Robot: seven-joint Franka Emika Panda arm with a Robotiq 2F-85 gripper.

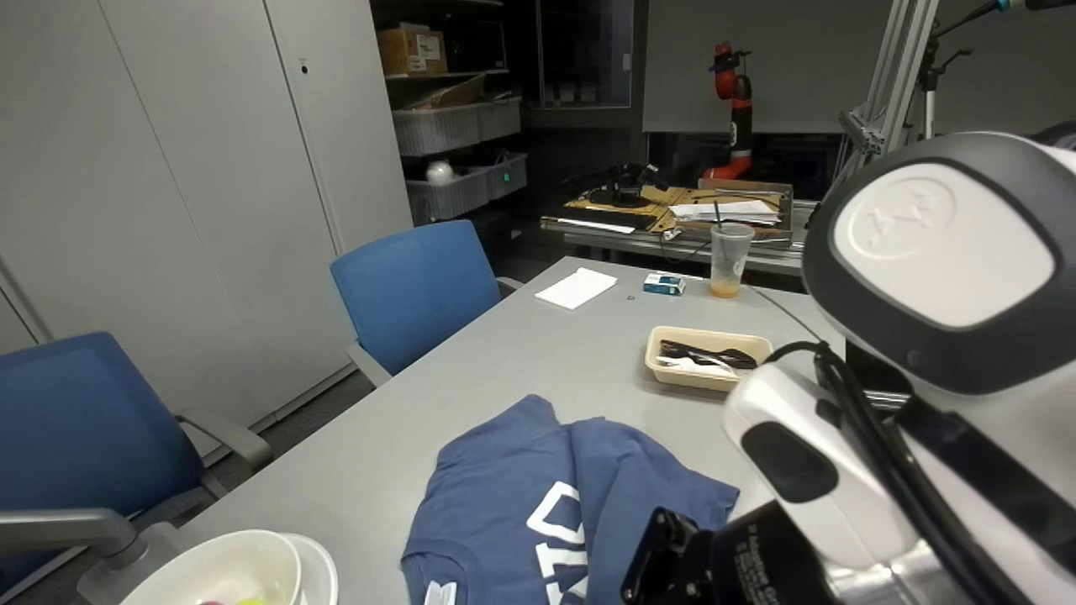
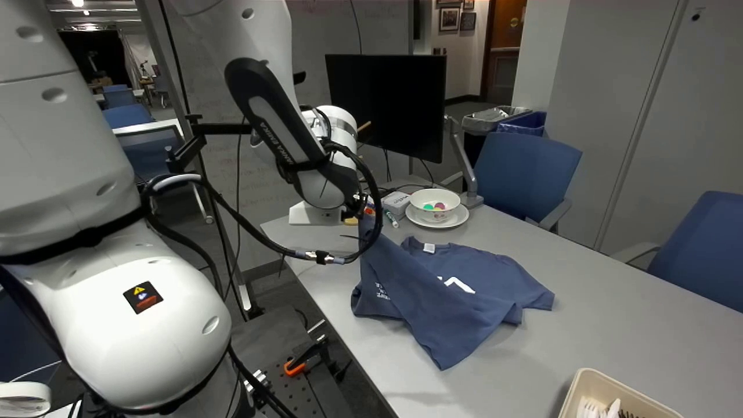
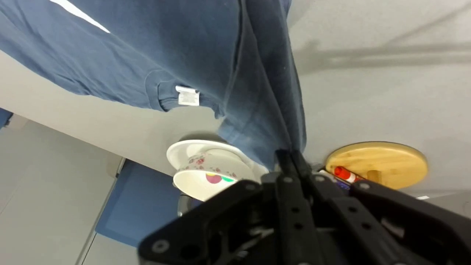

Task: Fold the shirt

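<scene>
The slate-blue shirt [image 2: 429, 296] lies partly on the table, one side of it lifted and draped across the rest. Its white lettering [image 1: 559, 512] is partly covered by the folded-over cloth. In the wrist view the raised cloth of the shirt [image 3: 206, 48] narrows up to my gripper [image 3: 293, 151], which is shut on a pinched edge. The collar with its white tag shows beside the raised part, resting flat. Held above the table, the gripper is mostly hidden behind cables and arm in an exterior view; in an exterior view its black body [image 1: 748, 559] covers some of the shirt.
A floral bowl [image 3: 217, 163] on a white plate [image 2: 460, 218] stands close to the collar side. Near the gripper are a round wooden board [image 3: 397, 162] and a red marker [image 3: 342, 172]. A cutlery tray [image 1: 710, 382], a plastic cup [image 1: 730, 256] and a monitor [image 2: 386, 104] also stand around.
</scene>
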